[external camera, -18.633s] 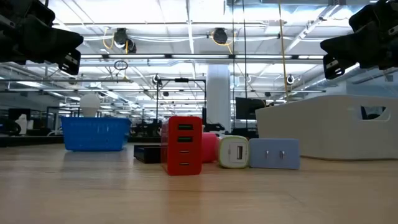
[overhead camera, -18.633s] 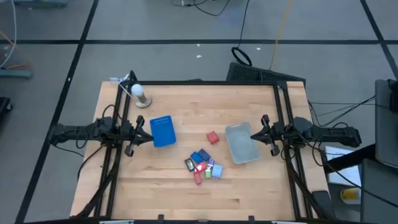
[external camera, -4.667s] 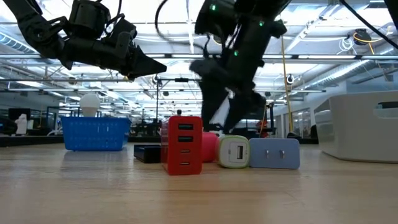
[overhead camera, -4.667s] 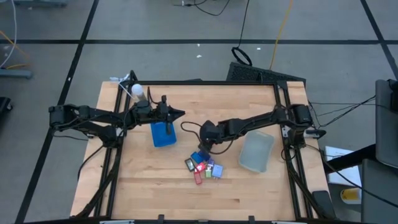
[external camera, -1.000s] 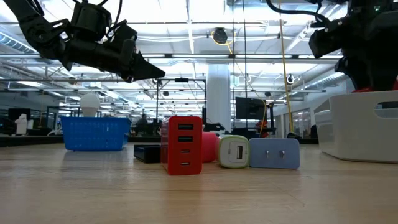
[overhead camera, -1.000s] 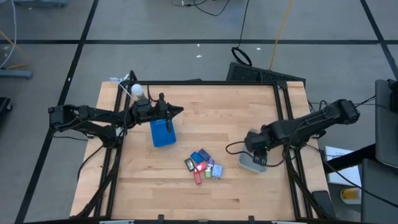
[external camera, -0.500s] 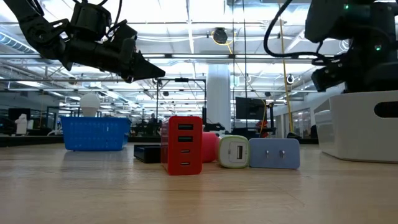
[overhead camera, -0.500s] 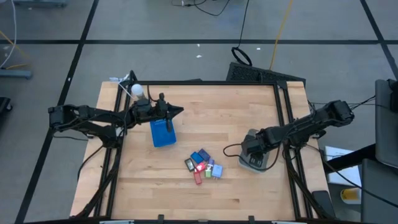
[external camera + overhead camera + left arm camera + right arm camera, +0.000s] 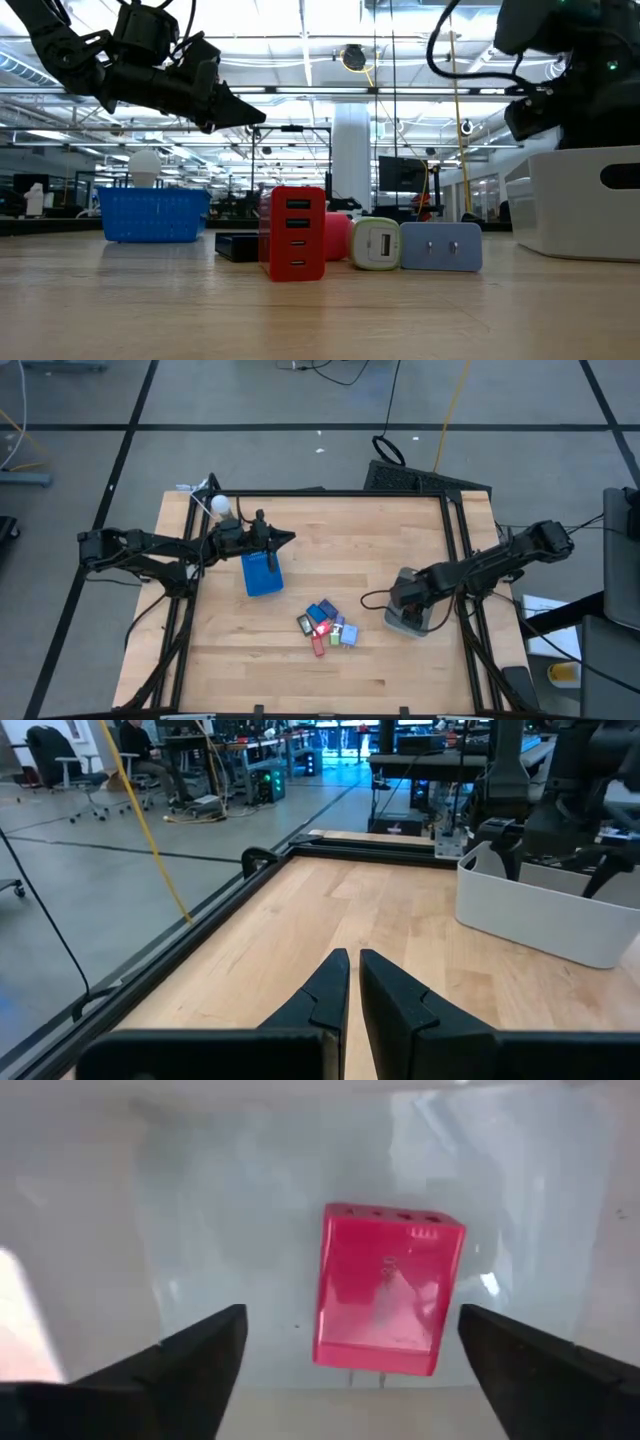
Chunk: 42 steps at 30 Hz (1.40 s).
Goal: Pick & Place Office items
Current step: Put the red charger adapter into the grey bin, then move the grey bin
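Your right gripper [image 9: 405,605] is hanging over the clear bin [image 9: 408,622] at the right of the table, pointing down into it. Its wrist view is showing why: a red charger [image 9: 388,1288] is lying flat on the bin floor, prongs toward the bottom of the view, squarely between the two fingers [image 9: 190,1352]. The jaws are standing wide apart with nothing in them — the charger is sitting clear of both pads, so I am reading this as a drop just made, the fingers spread so the piece can settle without being dragged.

Your left gripper [image 9: 284,539] is waiting above the far end of the blue tray [image 9: 262,574], on the left side. Its fingers [image 9: 330,982] are nearly closed, only a thin gap between the tips, and they are gripping nothing. Parked there, it is keeping out of the right arm's way while staying near its own tray.

The remaining items [image 9: 326,626] are sitting in a tight cluster on the bare wood near the table's middle — between tray and bin, nearer the front edge. In the low view the red block [image 9: 296,233] is standing upright, with a pale green piece [image 9: 376,245] and a blue one [image 9: 441,247] touching side by side to its right. Packed that closely, they are likely to shift when you are lifting one out, so go in from the cluster's outer edge.
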Available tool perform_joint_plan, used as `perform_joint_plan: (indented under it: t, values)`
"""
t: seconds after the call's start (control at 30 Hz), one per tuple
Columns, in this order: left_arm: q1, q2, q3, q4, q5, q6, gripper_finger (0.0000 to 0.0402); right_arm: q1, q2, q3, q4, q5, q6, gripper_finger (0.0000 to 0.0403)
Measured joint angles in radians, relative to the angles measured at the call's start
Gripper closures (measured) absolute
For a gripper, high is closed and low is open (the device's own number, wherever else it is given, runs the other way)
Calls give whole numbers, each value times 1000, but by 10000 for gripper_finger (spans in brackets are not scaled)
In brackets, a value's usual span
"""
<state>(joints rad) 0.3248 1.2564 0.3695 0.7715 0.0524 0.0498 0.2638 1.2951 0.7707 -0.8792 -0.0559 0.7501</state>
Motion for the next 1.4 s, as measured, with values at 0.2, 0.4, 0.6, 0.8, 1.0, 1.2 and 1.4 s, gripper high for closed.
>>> perform_joint_plan:
  t: [0.2, 0.4, 0.6, 0.8, 1.0, 1.2, 1.4]
  values:
    - [0, 0, 0, 0, 2, -3, 371, 8, -118, 0, 17, 69, 79, 37]
    - [0, 0, 0, -1, 2, -3, 371, 74, -277, 1, 116, 283, 102, 65]
    - [0, 0, 0, -1, 2, -3, 371, 154, -377, -59, 326, 446, 100, 88]
    - [0, 0, 0, -1, 2, -5, 371, 141, -397, -149, 438, 292, 128, 114]
    - [-1, 0, 0, -1, 2, -7, 371, 189, -365, -116, 502, 180, 97, 153]
    - [-1, 0, 0, 0, 2, -6, 371, 203, -286, -53, 376, 105, 159, 164]
    - [-1, 0, 0, 0, 2, -6, 371, 203, -205, 6, 237, 79, 229, 163]
